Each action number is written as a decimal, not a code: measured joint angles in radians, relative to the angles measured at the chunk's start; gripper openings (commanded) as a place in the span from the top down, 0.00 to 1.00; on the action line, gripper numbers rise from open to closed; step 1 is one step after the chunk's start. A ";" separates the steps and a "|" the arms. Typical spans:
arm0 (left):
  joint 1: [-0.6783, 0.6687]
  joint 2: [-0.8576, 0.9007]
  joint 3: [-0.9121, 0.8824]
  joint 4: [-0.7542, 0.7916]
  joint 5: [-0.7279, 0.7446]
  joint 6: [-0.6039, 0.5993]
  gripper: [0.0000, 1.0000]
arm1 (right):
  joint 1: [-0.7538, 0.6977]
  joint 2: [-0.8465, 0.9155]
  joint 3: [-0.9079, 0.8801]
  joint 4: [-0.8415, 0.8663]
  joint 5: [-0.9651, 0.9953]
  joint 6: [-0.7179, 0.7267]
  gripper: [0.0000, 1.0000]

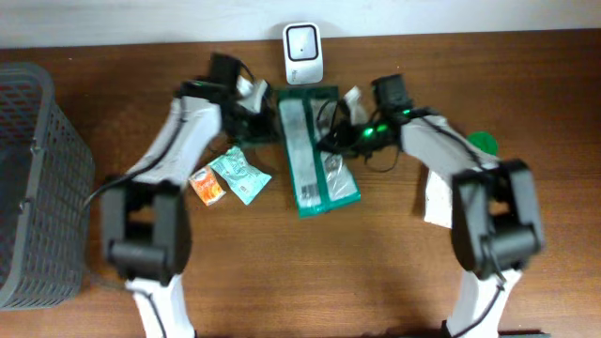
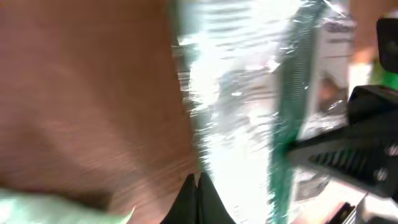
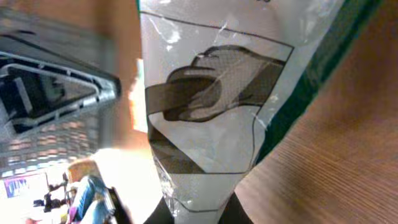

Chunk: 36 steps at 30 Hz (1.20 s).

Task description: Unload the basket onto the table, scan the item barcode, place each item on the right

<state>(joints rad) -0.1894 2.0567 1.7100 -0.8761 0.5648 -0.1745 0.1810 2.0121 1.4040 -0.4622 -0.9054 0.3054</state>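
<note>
The item is a long clear-and-green package (image 1: 315, 150) held up lengthwise above the middle of the table, its top end just below the white barcode scanner (image 1: 302, 52). My left gripper (image 1: 266, 127) is at the package's upper left edge. In the left wrist view its jaws (image 2: 198, 179) are shut tip to tip, with the film edge of the package (image 2: 242, 112) running into them. My right gripper (image 1: 331, 141) is at the green stripe down the package's middle. In the right wrist view it (image 3: 199, 214) is shut on the pinched film of the package (image 3: 211, 93).
A teal packet (image 1: 242, 174) and an orange packet (image 1: 207, 185) lie left of the package. A white item (image 1: 437, 202) and a green round thing (image 1: 482, 143) sit by the right arm. A grey mesh basket (image 1: 38, 188) fills the left edge.
</note>
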 measured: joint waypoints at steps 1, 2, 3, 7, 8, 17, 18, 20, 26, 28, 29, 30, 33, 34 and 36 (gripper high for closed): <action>0.034 -0.086 0.017 0.001 -0.003 0.010 1.00 | -0.040 -0.080 0.000 0.003 -0.035 -0.006 0.96; 0.054 -0.129 0.025 0.002 -0.004 0.014 1.00 | -0.074 -0.147 0.000 0.004 -0.059 -0.006 0.96; 0.076 -0.166 0.034 0.002 -0.006 0.018 1.00 | -0.090 -0.182 0.000 0.003 -0.068 -0.002 0.95; 0.148 -0.174 0.036 -0.023 -0.122 0.022 1.00 | -0.142 -0.343 0.000 0.007 -0.030 0.150 0.96; 0.153 -0.172 0.035 -0.024 -0.151 0.021 0.96 | -0.151 -0.370 0.000 0.007 0.007 0.197 0.96; 0.153 -0.168 0.030 -0.044 -0.479 0.024 0.01 | -0.263 -0.480 0.000 0.133 -0.042 0.349 0.96; 0.153 -0.168 0.029 -0.044 -0.490 0.028 0.01 | -0.266 -0.480 0.000 0.148 -0.063 0.348 0.96; 0.153 -0.168 0.029 -0.044 -0.513 0.025 0.01 | -0.266 -0.480 0.000 0.187 -0.124 0.344 0.96; 0.153 -0.168 0.029 -0.044 -0.521 0.025 0.01 | -0.260 -0.480 0.000 0.322 -0.160 0.350 0.96; 0.153 -0.168 0.029 -0.043 -0.521 0.025 0.01 | -0.224 -0.480 0.000 0.340 -0.123 0.312 0.96; 0.153 -0.168 0.029 -0.044 -0.521 0.025 0.01 | -0.197 -0.480 0.000 0.336 -0.084 0.280 0.96; 0.153 -0.168 0.029 -0.044 -0.522 0.025 0.01 | -0.138 -0.480 0.000 0.320 0.016 0.212 0.96; 0.153 -0.168 0.028 -0.044 -0.525 0.025 0.01 | 0.058 -0.479 0.000 0.342 0.495 -0.032 0.96; 0.153 -0.168 0.028 -0.043 -0.525 0.025 0.01 | 0.083 -0.477 0.000 0.364 0.582 -0.082 0.96; 0.153 -0.168 0.028 -0.045 -0.525 0.025 0.01 | 0.177 -0.457 0.002 0.468 0.806 -0.268 0.96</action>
<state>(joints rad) -0.0368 1.8889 1.7378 -0.9207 0.0395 -0.1497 0.3576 1.5547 1.4055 0.0063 -0.0998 0.0372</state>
